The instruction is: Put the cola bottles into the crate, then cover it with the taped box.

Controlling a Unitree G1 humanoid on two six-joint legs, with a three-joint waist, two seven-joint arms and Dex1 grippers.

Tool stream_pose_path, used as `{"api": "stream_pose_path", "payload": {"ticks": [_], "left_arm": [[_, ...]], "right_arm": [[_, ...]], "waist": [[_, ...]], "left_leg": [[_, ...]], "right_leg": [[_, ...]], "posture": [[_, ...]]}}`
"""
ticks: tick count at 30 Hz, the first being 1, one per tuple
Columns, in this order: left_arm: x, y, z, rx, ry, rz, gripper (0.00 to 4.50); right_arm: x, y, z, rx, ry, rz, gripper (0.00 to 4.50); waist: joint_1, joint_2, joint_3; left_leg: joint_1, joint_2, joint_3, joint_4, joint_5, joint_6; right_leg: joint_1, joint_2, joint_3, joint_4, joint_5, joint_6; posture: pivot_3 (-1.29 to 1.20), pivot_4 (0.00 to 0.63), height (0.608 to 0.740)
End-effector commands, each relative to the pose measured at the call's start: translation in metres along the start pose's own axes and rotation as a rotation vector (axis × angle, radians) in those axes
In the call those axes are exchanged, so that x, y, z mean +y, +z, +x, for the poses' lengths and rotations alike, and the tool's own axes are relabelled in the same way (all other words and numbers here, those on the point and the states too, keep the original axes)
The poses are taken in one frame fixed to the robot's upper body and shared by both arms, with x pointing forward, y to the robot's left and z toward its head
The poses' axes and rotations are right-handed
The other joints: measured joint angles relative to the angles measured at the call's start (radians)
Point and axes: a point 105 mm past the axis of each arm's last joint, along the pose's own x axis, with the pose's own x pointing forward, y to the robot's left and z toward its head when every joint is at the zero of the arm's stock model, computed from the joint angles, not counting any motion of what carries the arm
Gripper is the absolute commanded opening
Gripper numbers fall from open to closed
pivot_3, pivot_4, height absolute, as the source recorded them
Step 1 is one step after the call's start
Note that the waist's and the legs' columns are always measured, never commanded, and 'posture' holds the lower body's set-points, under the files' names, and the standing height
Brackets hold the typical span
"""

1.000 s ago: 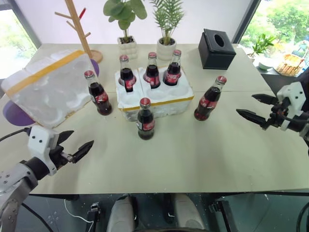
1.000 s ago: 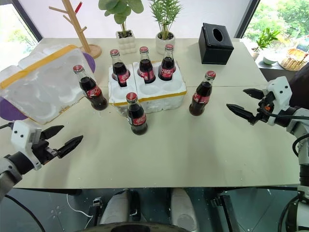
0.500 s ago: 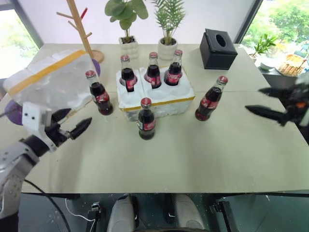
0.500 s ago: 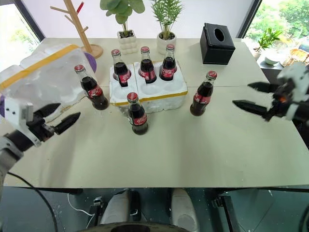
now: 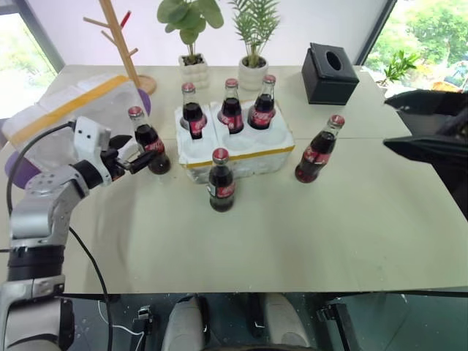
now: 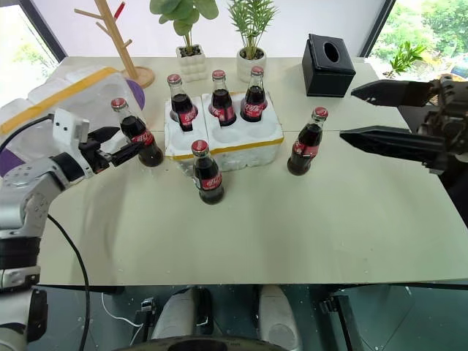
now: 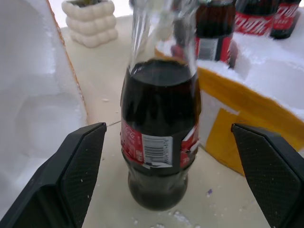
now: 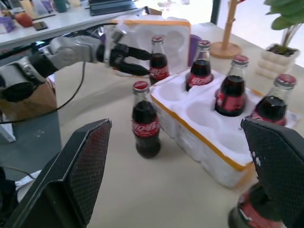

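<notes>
Reaching for the bottle (image 5: 148, 141) at the crate's (image 5: 241, 146) nine o'clock, left gripper (image 5: 136, 156) wide open, empty; next: close, lift.

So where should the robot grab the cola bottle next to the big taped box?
Probably around its wide lower body, at the red label. That cola bottle stands upright on the table, free of the crate, and the open left pincer already sits level on its open side, away from the taped box, one finger each side. The neck is thin and slippery.
</notes>
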Motion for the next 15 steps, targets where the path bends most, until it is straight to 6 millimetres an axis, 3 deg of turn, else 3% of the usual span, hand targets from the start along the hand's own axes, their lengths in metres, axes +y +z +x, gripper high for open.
{"api": "stream_pose_path", "payload": {"ticks": [1,9,12,14,15], "left_arm": [[0.0,0.013,0.014,-0.043,-0.032,0.044,4.38],[0.005,0.002,0.039,-0.031,-0.032,0.039,4.38],[0.006,-0.001,0.039,-0.03,-0.034,0.043,3.59],[0.007,-0.001,0.035,-0.028,-0.036,0.051,2.78],[0.008,0.0,0.032,-0.029,-0.039,0.055,2.8]], "right_arm": [[0.011,0.011,0.0,-0.038,0.018,-0.045,4.5],[0.016,0.011,0.007,-0.061,0.041,-0.05,4.5],[0.017,0.011,0.009,-0.061,0.049,-0.055,4.5],[0.017,0.011,0.01,-0.064,0.052,-0.055,4.5],[0.017,0.011,0.01,-0.067,0.054,-0.05,4.5]], "waist": [[0.002,0.0,0.0],[0.001,0.0,0.0],[-0.002,0.0,0.0],[0.0,0.0,0.0],[0.0,0.0,0.0]], "left_leg": [[0.0,0.0,0.0,0.0,0.0,0.0],[-0.001,-0.001,0.0,0.001,0.0,0.0],[-0.001,0.0,0.0,0.001,0.0,0.0],[-0.001,0.0,-0.001,0.001,0.0,0.0],[-0.001,0.0,-0.001,0.001,0.0,0.0]], "right_leg": [[0.0,0.0,0.0,0.0,0.0,0.0],[0.0,0.0,0.0,0.0,0.001,0.001],[0.0,0.0,0.0,0.0,0.001,0.002],[0.0,0.0,0.0,0.0,0.001,0.002],[0.0,0.001,-0.001,0.0,0.001,0.002]], "posture": [[0.0,0.15,0.74],[0.0,0.15,0.74],[0.0,0.15,0.74],[0.0,0.15,0.74],[0.0,0.15,0.74]]}}
